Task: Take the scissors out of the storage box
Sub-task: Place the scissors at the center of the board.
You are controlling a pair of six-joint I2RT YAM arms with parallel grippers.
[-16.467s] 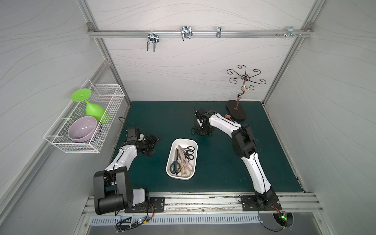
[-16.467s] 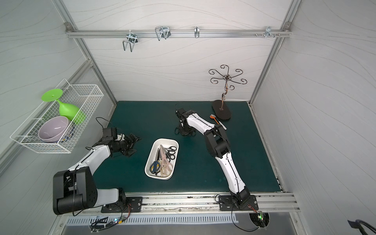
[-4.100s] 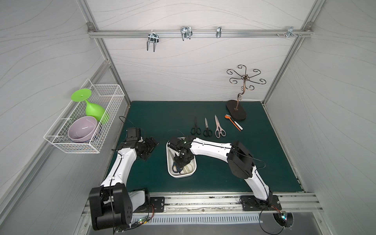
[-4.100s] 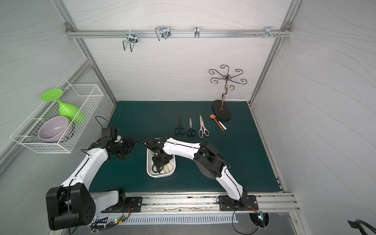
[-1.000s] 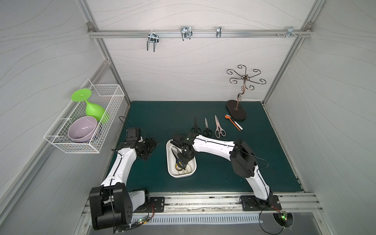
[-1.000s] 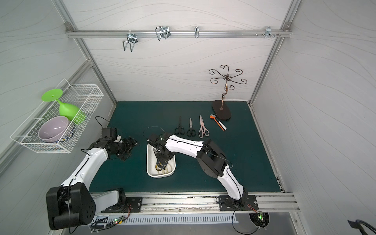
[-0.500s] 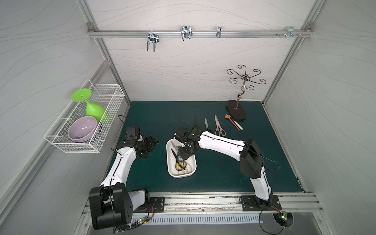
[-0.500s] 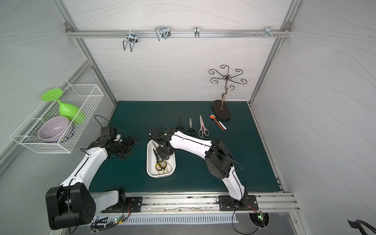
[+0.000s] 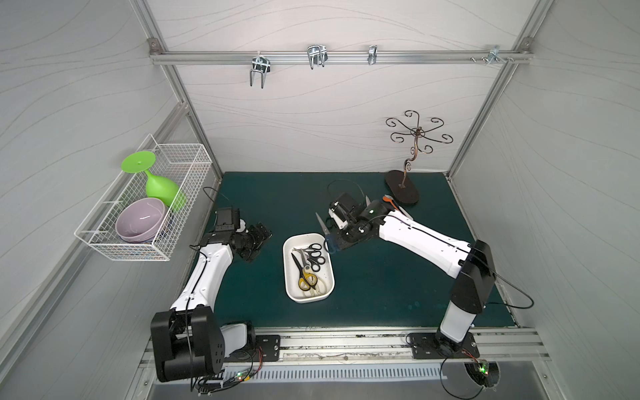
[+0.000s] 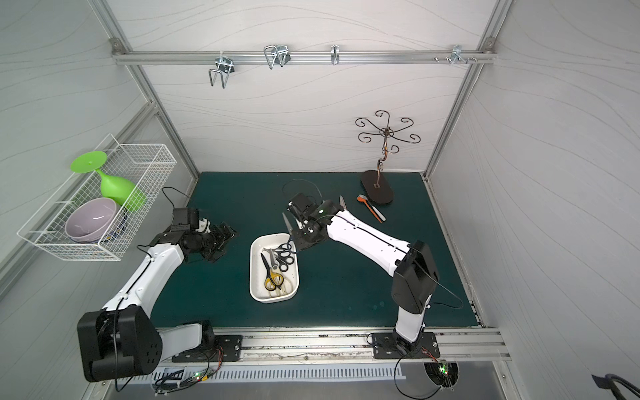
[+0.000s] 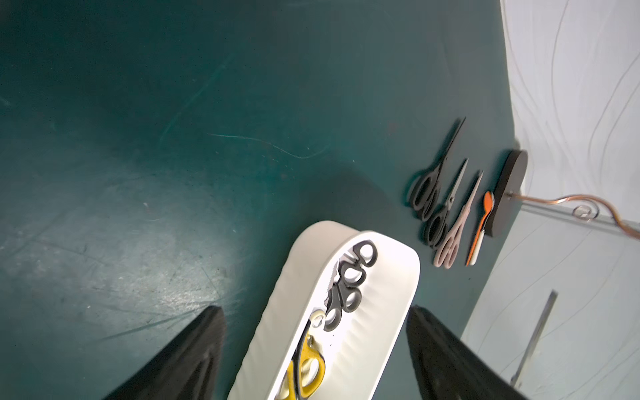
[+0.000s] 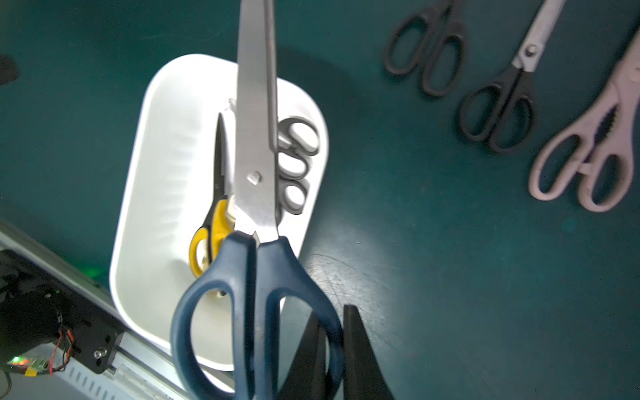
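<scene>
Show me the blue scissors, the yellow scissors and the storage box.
blue scissors (image 12: 254, 178): right wrist view, on the pivot screw.
yellow scissors (image 9: 305, 277): a top view, on the yellow handle.
storage box (image 9: 289, 277): a top view, on its bare inner wall.

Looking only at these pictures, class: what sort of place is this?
Likely a robot test cell, not a home: left arm and right arm bolted to a metal rail, white panel walls, and a storage box of scissors as props.
</scene>
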